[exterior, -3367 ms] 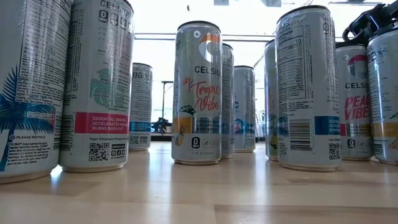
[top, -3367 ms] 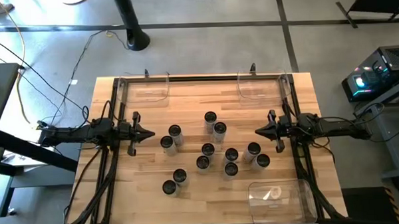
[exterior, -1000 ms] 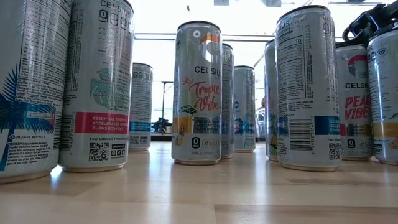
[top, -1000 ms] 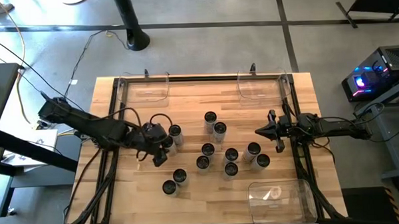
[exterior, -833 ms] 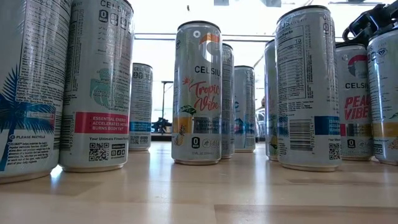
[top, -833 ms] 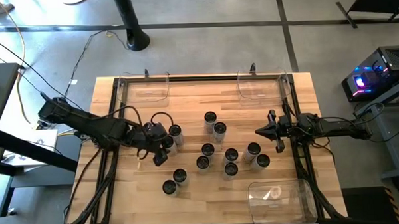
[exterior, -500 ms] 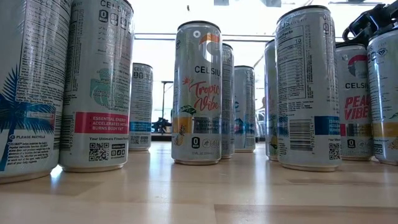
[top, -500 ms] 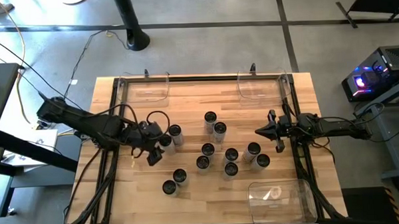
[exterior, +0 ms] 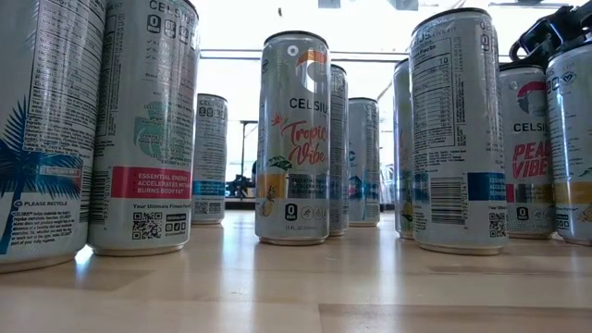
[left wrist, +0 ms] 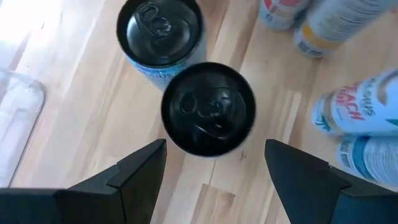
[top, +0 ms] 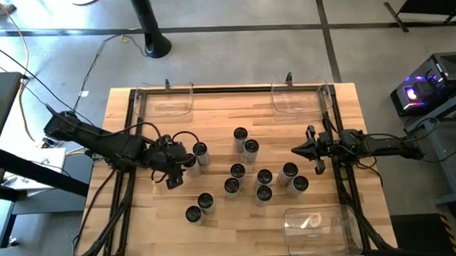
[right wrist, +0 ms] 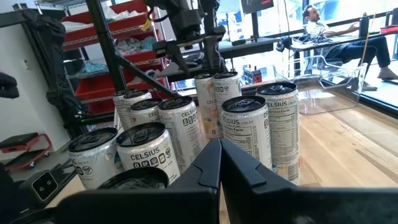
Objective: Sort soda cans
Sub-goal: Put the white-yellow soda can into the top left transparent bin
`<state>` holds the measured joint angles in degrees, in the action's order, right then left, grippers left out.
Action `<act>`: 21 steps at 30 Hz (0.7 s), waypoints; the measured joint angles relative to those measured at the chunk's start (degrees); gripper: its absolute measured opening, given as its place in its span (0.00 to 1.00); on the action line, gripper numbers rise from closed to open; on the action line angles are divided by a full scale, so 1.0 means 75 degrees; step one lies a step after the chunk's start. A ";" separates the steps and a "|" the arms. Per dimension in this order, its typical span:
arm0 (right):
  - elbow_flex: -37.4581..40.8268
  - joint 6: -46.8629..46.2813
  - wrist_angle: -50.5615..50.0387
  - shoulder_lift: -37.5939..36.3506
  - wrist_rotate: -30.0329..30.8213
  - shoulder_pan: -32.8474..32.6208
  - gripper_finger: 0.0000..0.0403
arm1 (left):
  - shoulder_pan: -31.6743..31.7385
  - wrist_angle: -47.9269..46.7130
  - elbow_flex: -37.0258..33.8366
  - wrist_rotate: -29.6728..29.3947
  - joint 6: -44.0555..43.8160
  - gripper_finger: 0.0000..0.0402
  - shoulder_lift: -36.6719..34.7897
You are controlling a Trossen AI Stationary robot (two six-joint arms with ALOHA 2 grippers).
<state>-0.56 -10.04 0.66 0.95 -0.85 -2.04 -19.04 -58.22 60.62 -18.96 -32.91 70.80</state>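
Observation:
Several soda cans [top: 248, 173] stand upright on the wooden table [top: 216, 227], with dark tops and pale printed sides [exterior: 292, 139]. My left gripper [top: 185, 161] hangs open over the leftmost pair, pointing down. In the left wrist view, its fingers [left wrist: 214, 143] stand on either side of one can's black top [left wrist: 208, 117] without touching it. The pair's other can [left wrist: 160, 31] stands right behind it. My right gripper [top: 295, 150] waits shut at the table's right side, its closed fingers [right wrist: 219, 152] pointing at the group of cans.
Clear plastic bins sit at the far left [top: 166, 100], the far right [top: 295, 95] and the near right corner [top: 319, 227]. Two cans [top: 199, 207] stand apart toward the near edge. Bare wood lies along the near left. Shelving and a seated person [right wrist: 323, 28] show beyond the table.
My left wrist has drawn slightly toward the table's near edge above the leftmost pair of cans. The cans have stayed where they were.

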 joint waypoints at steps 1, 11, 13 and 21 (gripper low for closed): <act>-0.0003 0.0002 0.0001 0.0000 -0.0001 0.0001 0.00 | 0.0014 0.0028 0.0000 -0.0005 -0.0002 0.67 0.0018; -0.0003 0.0000 -0.0001 0.0000 -0.0001 0.0001 0.00 | 0.0205 0.0156 0.0000 -0.0043 -0.0261 0.67 0.0468; 0.0000 0.0003 0.0001 0.0000 0.0000 0.0000 0.00 | 0.0232 0.0161 0.0003 -0.0098 -0.0325 0.67 0.0571; -0.0003 0.0001 -0.0001 0.0000 -0.0001 0.0001 0.00 | 0.0244 0.0480 0.0009 -0.0413 -0.0385 0.67 0.1069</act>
<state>-0.58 -10.04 0.65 0.95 -0.85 -2.03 -17.21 -54.62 60.69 -22.06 -35.80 78.82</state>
